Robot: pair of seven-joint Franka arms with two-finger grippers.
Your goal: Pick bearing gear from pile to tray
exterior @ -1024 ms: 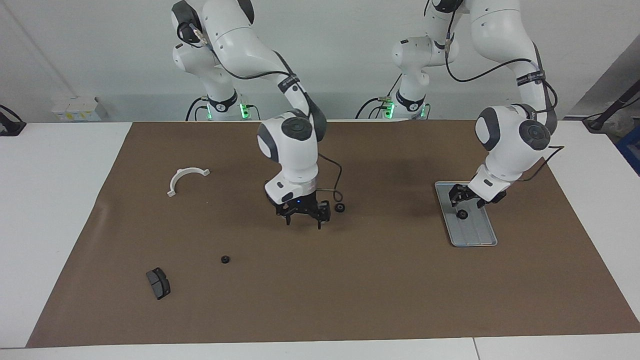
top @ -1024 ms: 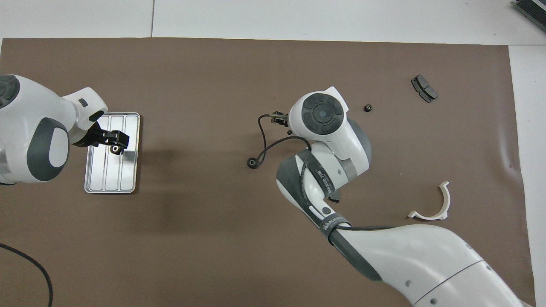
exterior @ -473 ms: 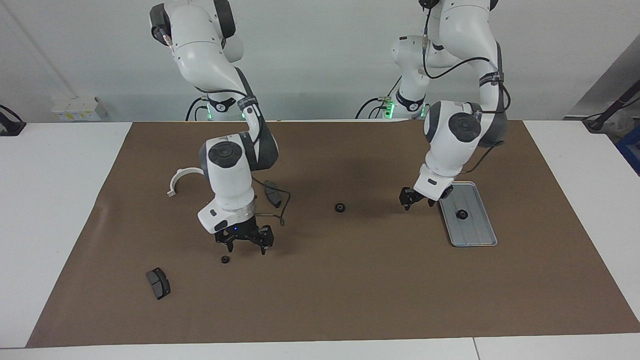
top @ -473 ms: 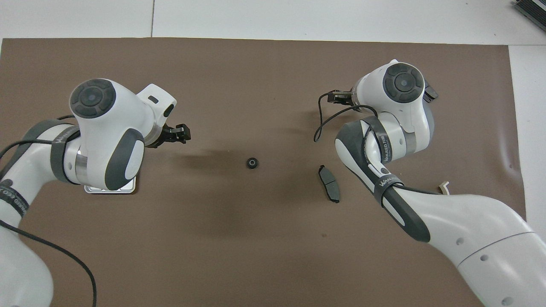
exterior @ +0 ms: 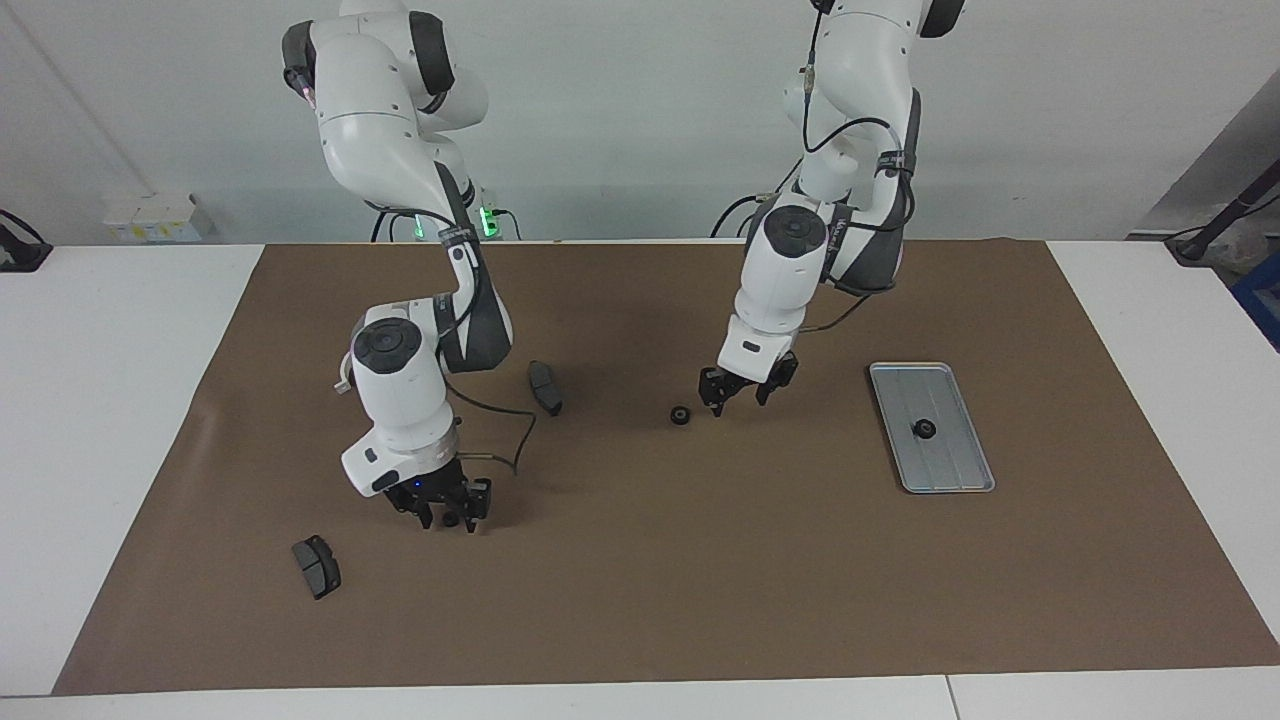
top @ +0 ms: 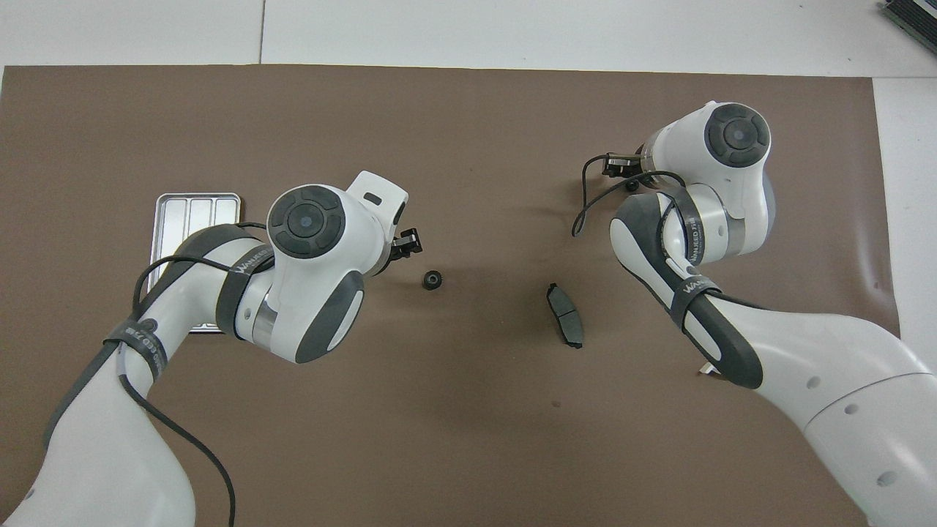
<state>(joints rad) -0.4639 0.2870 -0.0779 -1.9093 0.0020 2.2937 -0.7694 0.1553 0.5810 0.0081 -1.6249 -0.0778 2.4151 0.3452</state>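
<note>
Low over the mat, my right gripper point(exterior: 449, 520) stands open with its fingers either side of a small black bearing gear point(exterior: 452, 519). A second gear point(exterior: 680, 415) lies mid-mat, and my left gripper point(exterior: 737, 398) hovers open and empty just beside it, toward the tray. The silver tray point(exterior: 948, 470) lies at the left arm's end of the mat with one gear point(exterior: 924, 429) in it. In the overhead view the left gripper point(top: 407, 245) sits beside the mid-mat gear point(top: 432, 279), and the left arm covers part of the tray point(top: 192, 211).
One dark brake pad point(exterior: 545, 387) lies mid-mat near the right arm, and another brake pad point(exterior: 317, 566) lies beside the right gripper, toward the mat's edge. The white curved bracket point(exterior: 343, 384) is mostly hidden by the right arm.
The right gripper has moved toward the right arm's end, come down around the gear, and its fingers have narrowed. The left gripper has left the tray and travelled to beside the mid-mat gear.
</note>
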